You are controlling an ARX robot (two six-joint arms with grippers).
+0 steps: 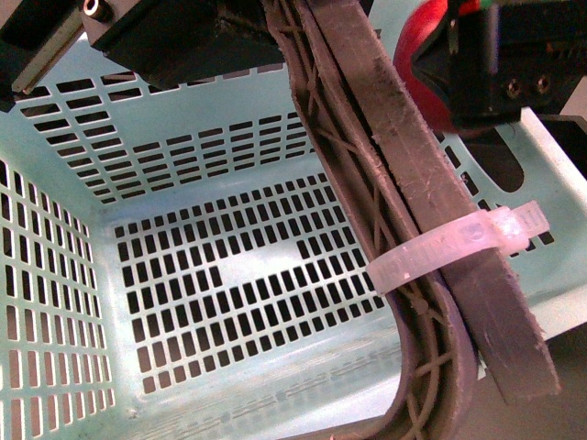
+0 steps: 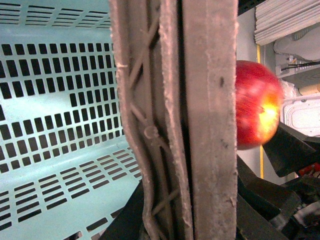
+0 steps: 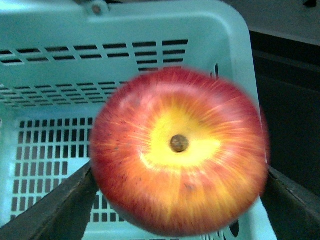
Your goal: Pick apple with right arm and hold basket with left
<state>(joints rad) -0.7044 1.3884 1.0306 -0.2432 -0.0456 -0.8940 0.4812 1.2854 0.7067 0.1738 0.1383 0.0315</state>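
Brown ribbed handles (image 1: 431, 229), bound by a white zip tie (image 1: 459, 243), cross the open mouth of the turquoise basket (image 1: 55, 275).
Left gripper (image 2: 192, 222): jaws stand either side of the handles, apparently clamped on them. Right gripper (image 3: 172, 215): closed on the apple (image 3: 177, 150), which hangs blurred over the basket's corner rim, just beside the handles. Hazards, as judged: the round fruit may slip from its two-sided grip. Lowered carelessly, it may strike handles or rim. Such a knock could swing the basket, which seems to hang by its handles alone.
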